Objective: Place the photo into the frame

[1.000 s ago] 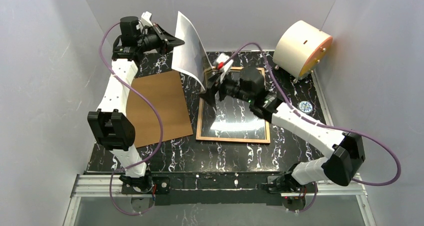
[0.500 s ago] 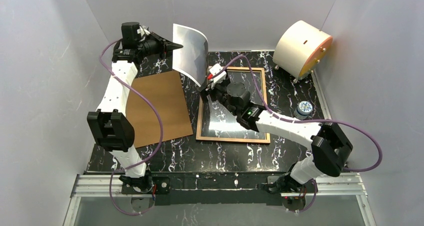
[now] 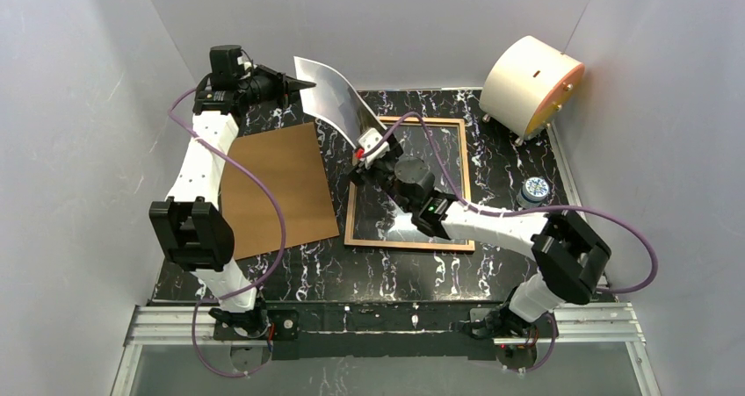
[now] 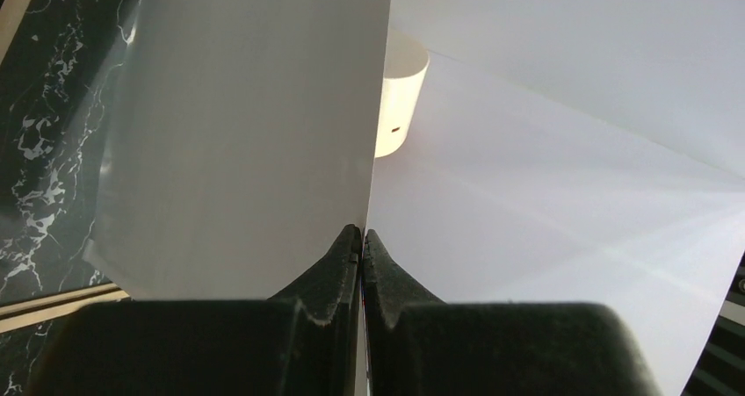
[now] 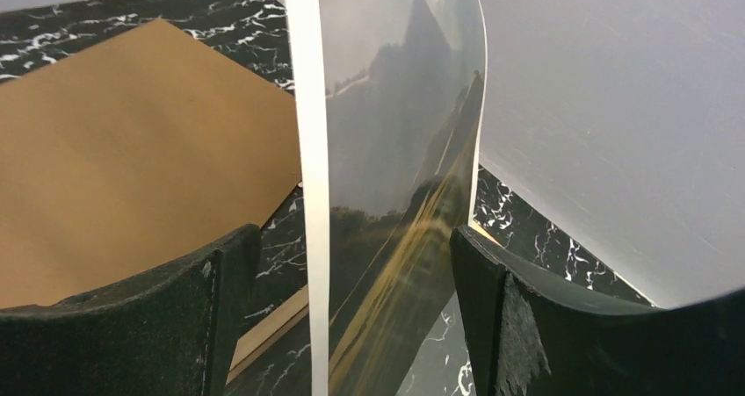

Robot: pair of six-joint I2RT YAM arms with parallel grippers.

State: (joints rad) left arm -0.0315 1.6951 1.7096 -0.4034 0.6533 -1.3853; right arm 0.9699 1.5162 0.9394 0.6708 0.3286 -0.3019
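The photo [image 3: 329,99] hangs curved in the air over the table's back left. My left gripper [image 3: 305,84] is shut on its upper left edge. In the left wrist view the fingertips [image 4: 351,238] pinch the paper's edge, and the photo's white back [image 4: 246,133] fills the left side. My right gripper [image 3: 360,161] is open at the photo's lower end, over the frame's back left corner. In the right wrist view the photo's mountain print [image 5: 395,194] runs between my spread right gripper [image 5: 351,242]. The frame [image 3: 408,243] lies flat on the table, light wood up.
A brown backing board [image 3: 277,190] lies left of the frame and shows in the right wrist view [image 5: 132,150]. A cream round drum [image 3: 530,75] stands at the back right. A small blue-white cap [image 3: 534,188] lies right of the frame. Grey walls enclose the table.
My right arm has come down a little and its gripper straddles the photo's lower end. My left gripper has hardly shifted, and the photo leans lower towards the frame.
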